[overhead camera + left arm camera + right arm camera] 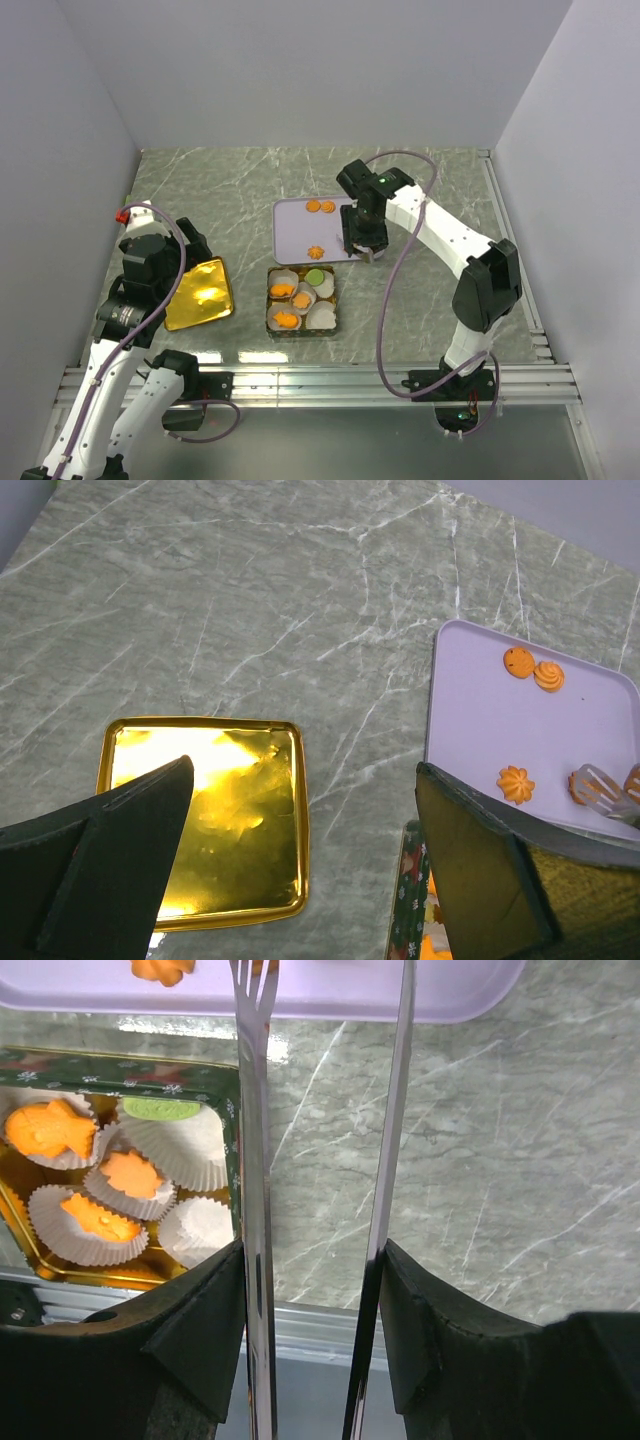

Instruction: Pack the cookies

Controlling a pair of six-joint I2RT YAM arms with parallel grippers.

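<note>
Cookies (316, 251) look light, stiff and crumbly, so I'd pinch them gently across the edges. My left gripper (302, 775) hangs wide open and empty above the gold lid (200, 820). Some cookies sit in paper cups (195, 1150) inside the tin (120, 1068), others on the lavender tray (292, 232). My right gripper (312, 1250) clamps steel tongs (250, 1140).

A robotics lab cell: plain white panels (300, 70) box in a marble-patterned tabletop (230, 190), with aluminium rails (330, 385) along the near edge and cables (385, 330) looping over it.
</note>
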